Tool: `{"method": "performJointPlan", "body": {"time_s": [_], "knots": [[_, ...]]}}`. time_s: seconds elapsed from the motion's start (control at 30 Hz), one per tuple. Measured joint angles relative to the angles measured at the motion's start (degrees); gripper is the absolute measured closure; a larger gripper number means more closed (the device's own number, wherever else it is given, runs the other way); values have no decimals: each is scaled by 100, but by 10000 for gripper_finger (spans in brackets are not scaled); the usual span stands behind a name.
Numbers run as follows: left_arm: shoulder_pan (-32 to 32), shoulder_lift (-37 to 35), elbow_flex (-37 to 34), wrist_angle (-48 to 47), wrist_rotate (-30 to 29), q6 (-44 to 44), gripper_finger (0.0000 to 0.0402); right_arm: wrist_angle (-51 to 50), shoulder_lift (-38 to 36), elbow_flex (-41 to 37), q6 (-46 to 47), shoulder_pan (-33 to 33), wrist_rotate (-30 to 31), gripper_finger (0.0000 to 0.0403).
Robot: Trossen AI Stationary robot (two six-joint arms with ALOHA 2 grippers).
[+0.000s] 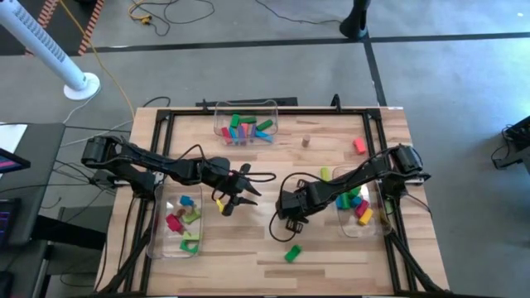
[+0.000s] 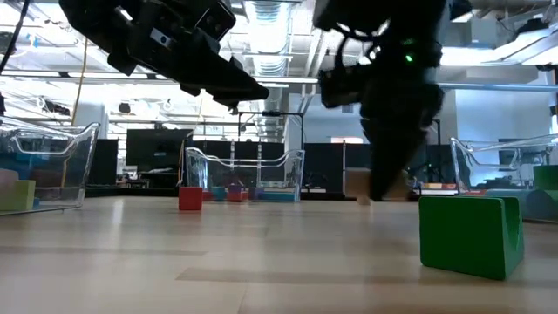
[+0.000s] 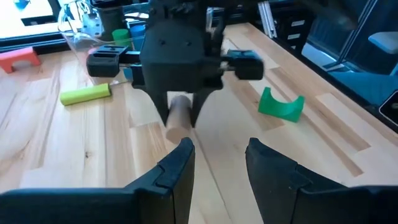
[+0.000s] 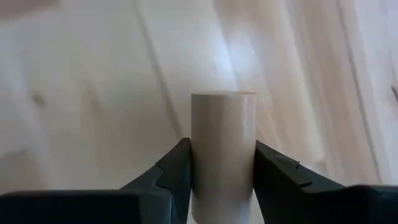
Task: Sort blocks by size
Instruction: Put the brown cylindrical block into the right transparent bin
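Tan cylinder (image 4: 222,152), clamped in the right pincer (image 4: 222,168) mid-tabletop, is already off the table; the left pincer (image 3: 217,165) hovers empty, part-open.

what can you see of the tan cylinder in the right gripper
The tan cylinder looks like plain, smooth, unpainted wood with a flat end. The right gripper has a finger pressed against each side of it. In the left wrist view it hangs end-down just over the wooden table, near a green arch block.
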Motion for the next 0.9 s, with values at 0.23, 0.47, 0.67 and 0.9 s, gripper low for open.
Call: {"method": "performJointPlan", "body": {"time_s": [0.23,0.47,0.67,0.9], "knots": [[-83,0,0,-3,0,471,266,372,0,435,-590,85,22,243],[-424,0,0,1,2,2101,266,752,0,797,-1091,157,-236,240],[-719,0,2,85,2,3031,266,1058,0,1042,-1399,195,-415,241],[-863,0,7,342,7,3665,266,1262,0,1216,-1567,254,-613,240]]}}
